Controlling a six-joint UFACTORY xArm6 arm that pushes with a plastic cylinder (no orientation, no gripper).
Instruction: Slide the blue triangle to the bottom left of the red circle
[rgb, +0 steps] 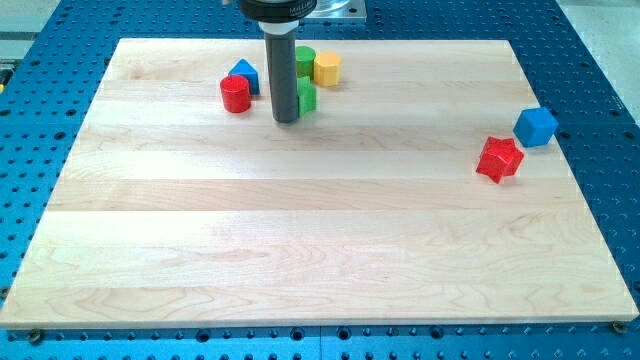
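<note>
The blue triangle (244, 75) sits near the view's top left, just above and to the right of the red circle (235, 94), touching or nearly touching it. My tip (286, 120) stands to the right of the red circle, a short gap away, and below right of the blue triangle. The rod hides part of two green blocks behind it.
A green circle (305, 58) and a green block (307, 96) lie just right of the rod. A yellow block (327, 68) is beside them. A blue cube (536, 126) and a red star-like block (499, 158) sit at the view's right. The wooden board (320, 260) lies on a blue perforated table.
</note>
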